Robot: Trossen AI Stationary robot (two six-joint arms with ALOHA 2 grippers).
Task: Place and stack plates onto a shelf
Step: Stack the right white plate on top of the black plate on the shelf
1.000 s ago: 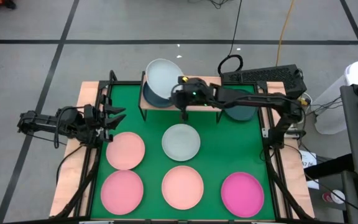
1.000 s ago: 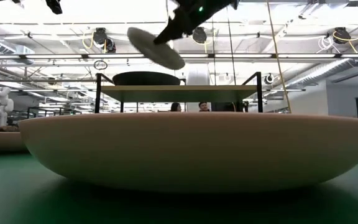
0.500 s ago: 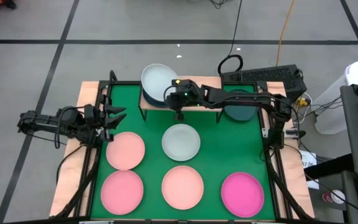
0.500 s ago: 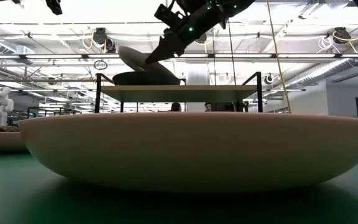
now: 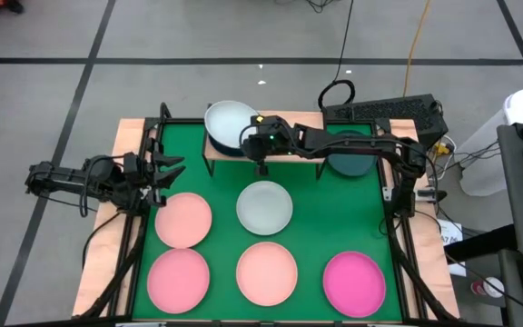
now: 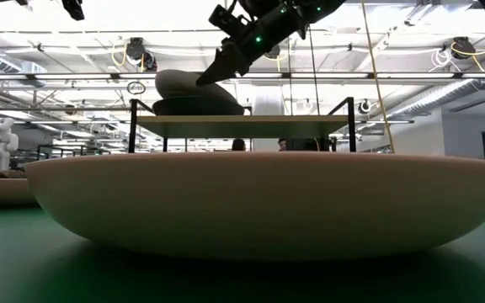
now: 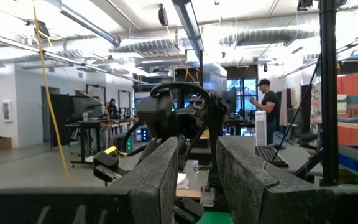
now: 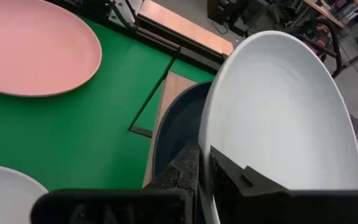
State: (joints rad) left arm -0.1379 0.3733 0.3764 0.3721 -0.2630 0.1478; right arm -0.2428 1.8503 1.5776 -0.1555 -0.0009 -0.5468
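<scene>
At shelf point(image 5: 291, 150) left end: right gripper point(image 5: 248, 138), fingers clamped on mint-white plate point(image 5: 228, 121), tilted over dark teal plate point(image 8: 176, 130). Step: stacking; next, level and release. Left gripper point(image 5: 169, 170) waits at counter's left edge, fingers narrowly parted.

Green table point(image 5: 221, 182) carries six plates; the shelf point(image 5: 289, 150) holds a teal plate point(image 8: 179, 134).

plates point(image 5: 264, 207) — smooth, matt | shelf point(image 5: 289, 146) — light wood, black metal legs

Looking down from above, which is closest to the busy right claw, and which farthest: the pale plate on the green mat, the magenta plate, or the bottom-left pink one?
From the right gripper, at the shelf:
1. Mint-white plate, mat centre.
2. Pink plate, front left corner.
3. Magenta plate, front right corner; somewhat beyond the pink one.
</scene>
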